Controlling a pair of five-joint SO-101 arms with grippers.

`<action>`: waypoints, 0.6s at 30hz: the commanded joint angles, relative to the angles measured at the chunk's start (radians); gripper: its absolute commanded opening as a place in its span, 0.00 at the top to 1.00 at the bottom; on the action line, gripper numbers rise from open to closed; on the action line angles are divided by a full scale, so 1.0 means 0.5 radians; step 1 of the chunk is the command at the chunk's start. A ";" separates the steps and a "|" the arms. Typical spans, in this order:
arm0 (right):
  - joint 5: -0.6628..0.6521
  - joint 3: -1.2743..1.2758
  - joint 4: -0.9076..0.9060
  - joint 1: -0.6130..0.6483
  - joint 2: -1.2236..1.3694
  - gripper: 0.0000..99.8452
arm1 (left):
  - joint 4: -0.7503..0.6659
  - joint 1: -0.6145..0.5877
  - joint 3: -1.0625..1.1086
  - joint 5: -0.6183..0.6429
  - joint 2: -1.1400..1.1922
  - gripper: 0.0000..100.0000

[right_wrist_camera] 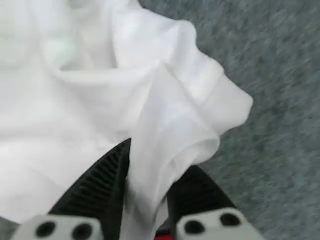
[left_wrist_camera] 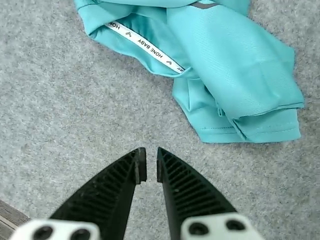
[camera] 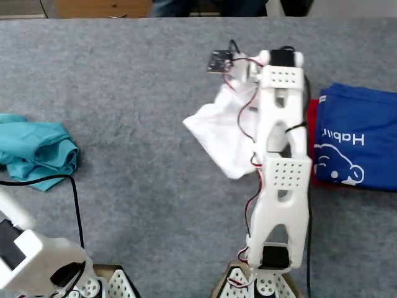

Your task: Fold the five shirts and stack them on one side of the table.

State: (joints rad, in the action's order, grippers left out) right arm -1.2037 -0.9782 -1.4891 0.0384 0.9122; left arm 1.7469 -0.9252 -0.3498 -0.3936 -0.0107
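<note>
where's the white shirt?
In the high view the white shirt lies crumpled mid-table under the right arm, near the blue shirt; the right gripper pinches a fold of it in its jaws.

Shirts: you have four; teal shirt (camera: 37, 149), white shirt (camera: 217, 133), blue shirt (camera: 356, 139), red shirt (camera: 313, 118);
Arms: two; left arm (camera: 37, 254), right arm (camera: 282, 124)

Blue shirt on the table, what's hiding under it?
A strip of red cloth peeks out along one edge of the blue shirt. The rest of it is covered, so you can't tell its shape or whether anything else lies beneath.
</note>
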 commanded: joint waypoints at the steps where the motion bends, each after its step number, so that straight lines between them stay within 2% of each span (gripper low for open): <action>1: -0.031 -0.112 0.310 0.140 0.026 1.00 | 0.025 0.006 -0.086 -0.009 -0.097 0.95; 5: -0.031 -0.112 0.552 0.207 0.103 0.99 | 0.025 0.003 -0.086 -0.012 -0.097 0.95; 8: 0.006 -0.112 0.598 0.198 0.112 0.90 | 0.025 0.003 -0.086 -0.012 -0.097 0.95; 12: 0.307 -0.155 0.595 0.170 0.103 0.83 | 0.025 0.003 -0.086 -0.012 -0.097 0.95; 18: 0.644 -0.358 0.522 0.176 0.106 0.83 | 0.025 0.012 -0.086 -0.012 -0.097 0.94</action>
State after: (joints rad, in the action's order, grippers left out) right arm -0.9735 -1.0717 -1.2083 0.1274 0.9782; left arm 1.7469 -0.9252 -0.3498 -0.3936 -0.0107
